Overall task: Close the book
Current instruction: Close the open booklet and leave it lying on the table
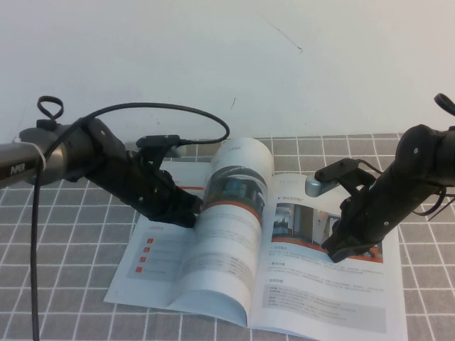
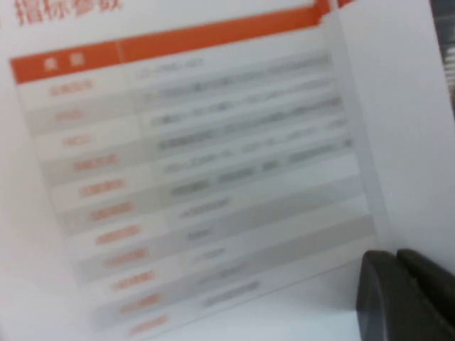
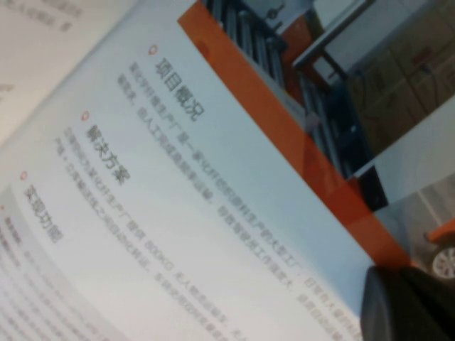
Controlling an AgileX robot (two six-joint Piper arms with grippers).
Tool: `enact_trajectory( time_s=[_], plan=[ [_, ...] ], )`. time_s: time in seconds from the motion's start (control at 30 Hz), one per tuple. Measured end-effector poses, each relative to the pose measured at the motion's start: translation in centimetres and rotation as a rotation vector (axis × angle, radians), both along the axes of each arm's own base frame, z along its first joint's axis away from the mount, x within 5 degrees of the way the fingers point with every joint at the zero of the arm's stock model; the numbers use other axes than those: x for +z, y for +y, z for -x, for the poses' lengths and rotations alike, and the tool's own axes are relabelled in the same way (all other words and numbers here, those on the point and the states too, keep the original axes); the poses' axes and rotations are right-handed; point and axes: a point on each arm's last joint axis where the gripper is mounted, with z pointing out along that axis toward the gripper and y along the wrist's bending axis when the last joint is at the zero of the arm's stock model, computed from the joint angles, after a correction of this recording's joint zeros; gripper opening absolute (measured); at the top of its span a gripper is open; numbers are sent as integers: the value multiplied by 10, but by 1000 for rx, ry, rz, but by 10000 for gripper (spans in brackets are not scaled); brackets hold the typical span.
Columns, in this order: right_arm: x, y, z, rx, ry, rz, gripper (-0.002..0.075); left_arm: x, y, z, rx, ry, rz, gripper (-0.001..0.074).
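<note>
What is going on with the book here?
Two robot arms are working on an open book that lies on a checkered tablecloth. The left gripper is on the left page beside the spine, against a bundle of pages that arches up and curls toward the right. The right gripper is down on the right-hand page, by its picture. The book is not closed yet: only the middle pages are raised.
</note>
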Motion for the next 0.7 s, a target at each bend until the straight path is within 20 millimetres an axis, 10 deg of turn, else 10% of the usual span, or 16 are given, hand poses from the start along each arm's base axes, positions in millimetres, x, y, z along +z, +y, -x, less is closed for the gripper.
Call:
enact_trajectory(
  time_s=[0.37, 0.7],
  plan=[
    [0, 0, 0, 0, 0, 0, -3, 35, 43, -2, 89, -172, -428, -4],
    [0, 0, 0, 2, -1, 0, -3, 4, 50, -8, 177, -86, -486, -4]
  ],
)
